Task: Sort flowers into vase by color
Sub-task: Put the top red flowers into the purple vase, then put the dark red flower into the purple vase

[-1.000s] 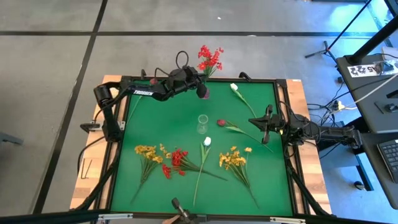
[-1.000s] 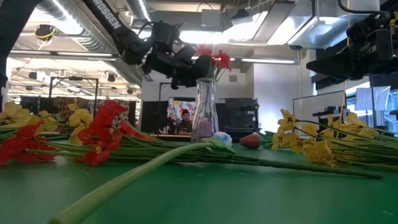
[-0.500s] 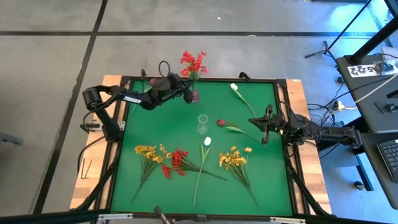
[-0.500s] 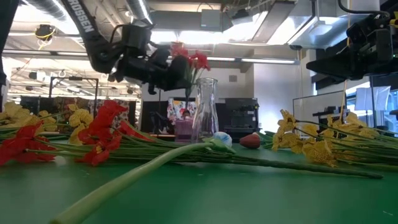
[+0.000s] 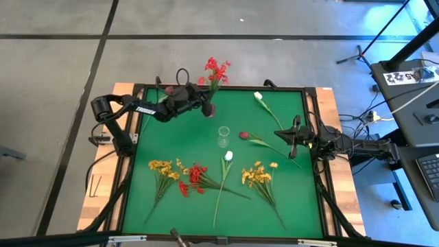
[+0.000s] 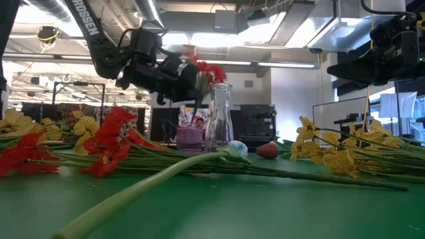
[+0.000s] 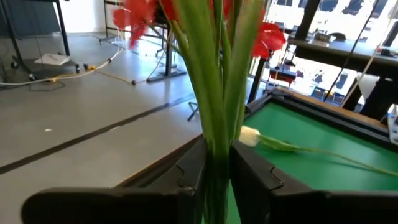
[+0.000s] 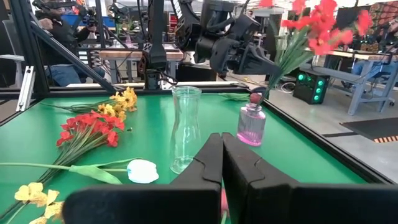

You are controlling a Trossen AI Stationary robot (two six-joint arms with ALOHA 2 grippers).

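My left gripper (image 5: 200,101) reaches along the far edge and is shut on a red blossom spray (image 5: 215,68). The spray's stems run down into a small pink vase (image 5: 208,109) standing near the far edge. An empty clear vase (image 5: 223,136) stands upright mid-table. My right gripper (image 5: 288,137) is shut and raised by the right edge, above the stem of a dark pink bud (image 5: 243,135). Lying flat on the green mat are two yellow sprays (image 5: 163,170) (image 5: 257,175), a red spray (image 5: 194,178) and two white tulips (image 5: 228,156) (image 5: 258,96). My left gripper pinches the red spray's bundled green stems (image 7: 217,140) between its two fingers, below the blossoms, and lies across them. It comes from the table's left, roughly level. The spray leans toward the far edge, and its lower stem ends sit in the pink vase's mouth (image 8: 255,97).
A raised black frame (image 5: 219,88) runs round the green mat. The near half of the mat is strewn with flowers. Bare mat lies between the clear vase and the left edge. People and workbenches show in the room beyond the table.
My left gripper moved toward the table's left along the far edge, still shut on the red spray. The spray went with it, and the pink vase slid left on the mat, from behind the clear vase to its left side. The right arm kept still.
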